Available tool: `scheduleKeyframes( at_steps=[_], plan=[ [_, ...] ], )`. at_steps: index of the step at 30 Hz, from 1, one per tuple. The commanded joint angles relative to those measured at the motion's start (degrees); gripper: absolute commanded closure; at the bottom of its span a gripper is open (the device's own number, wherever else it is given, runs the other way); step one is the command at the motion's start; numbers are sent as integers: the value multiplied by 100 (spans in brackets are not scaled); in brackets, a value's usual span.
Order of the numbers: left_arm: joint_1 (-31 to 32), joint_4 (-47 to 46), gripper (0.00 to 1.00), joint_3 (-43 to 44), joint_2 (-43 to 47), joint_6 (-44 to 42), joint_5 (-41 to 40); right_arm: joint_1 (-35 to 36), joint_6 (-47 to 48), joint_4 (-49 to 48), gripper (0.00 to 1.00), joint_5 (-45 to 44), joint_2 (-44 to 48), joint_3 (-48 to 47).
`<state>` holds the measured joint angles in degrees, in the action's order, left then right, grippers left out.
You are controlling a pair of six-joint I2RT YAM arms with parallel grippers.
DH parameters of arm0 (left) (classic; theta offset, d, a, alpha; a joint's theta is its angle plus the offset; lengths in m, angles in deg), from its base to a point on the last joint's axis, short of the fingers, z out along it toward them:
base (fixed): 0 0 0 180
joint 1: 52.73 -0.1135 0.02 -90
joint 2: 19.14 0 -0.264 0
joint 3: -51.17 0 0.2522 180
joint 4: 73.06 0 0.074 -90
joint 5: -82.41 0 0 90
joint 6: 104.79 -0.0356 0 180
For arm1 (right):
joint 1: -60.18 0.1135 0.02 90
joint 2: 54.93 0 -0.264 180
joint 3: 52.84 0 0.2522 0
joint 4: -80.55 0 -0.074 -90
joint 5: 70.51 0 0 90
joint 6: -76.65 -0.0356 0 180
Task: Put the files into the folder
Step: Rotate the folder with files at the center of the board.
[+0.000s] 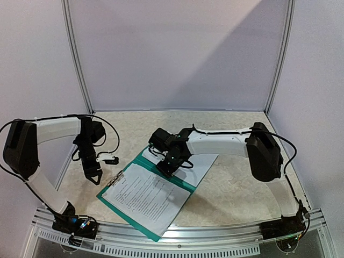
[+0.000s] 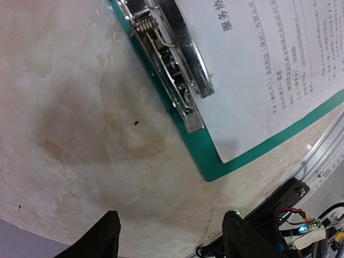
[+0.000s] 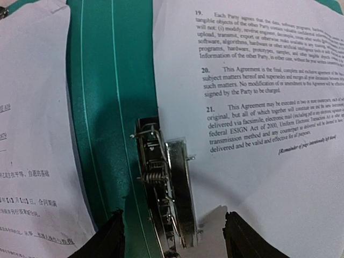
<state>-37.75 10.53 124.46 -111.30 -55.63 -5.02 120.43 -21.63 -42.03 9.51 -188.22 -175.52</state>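
While the left hand [image 2: 172, 219] gapes nearby, the folder [image 3: 115, 107] lies under the wide right hand [image 3: 174, 217].

Mottled beige table [image 1: 231, 188] (stained) under flat teal folder [image 3: 102, 107]

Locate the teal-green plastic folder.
In the top view, the teal-green plastic folder lies open on the table's near middle, left pincer beside its left corner, right pincer above its far half.

Enclosure: 3 pale lavender wall panels [image 1: 177, 54] joined by 2 metal uprights [image 1: 75, 59]. Counter [image 1: 242, 188] — beige, marbled, with a brownish stain [image 2: 70, 123]. Ribbed aluminium rail [image 1: 215, 232] along the near edge. Diagonal shadow crosses the back panel.
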Motion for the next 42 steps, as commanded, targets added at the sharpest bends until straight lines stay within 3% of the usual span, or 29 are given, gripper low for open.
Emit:
scheduleKeyframes(
  at_steps=[1, 8, 15, 18, 27, 34, 42],
  plan=[
    [-40, 1, 33, -58, 168, 108, 69, -53, 146, 94, 38, 214, -340, -320],
    [-43, -89, 33, -119, 136, 144, 30, -65, 106, 81, 47, -11, -584, -315],
    [-55, -31, 33, -80, 208, 159, 116, -268, -178, 68, 80, 148, -811, -311],
    [-94, -41, 33, 62, 203, 324, 201, -376, -411, -19, 88, 372, -766, -240],
    [-742, -706, 26, 985, 866, 1402, 1157, -1181, -1596, -1741, 95, 2114, -142, 1185],
    [-812, -1069, 25, 669, 731, 1867, 1482, -1230, -1775, -1599, 94, 1780, -100, 1101],
    [-1132, -1167, 23, 780, 41, 2640, 2693, -1570, -2784, -1546, 93, 1025, -9, 1494]
  ],
)
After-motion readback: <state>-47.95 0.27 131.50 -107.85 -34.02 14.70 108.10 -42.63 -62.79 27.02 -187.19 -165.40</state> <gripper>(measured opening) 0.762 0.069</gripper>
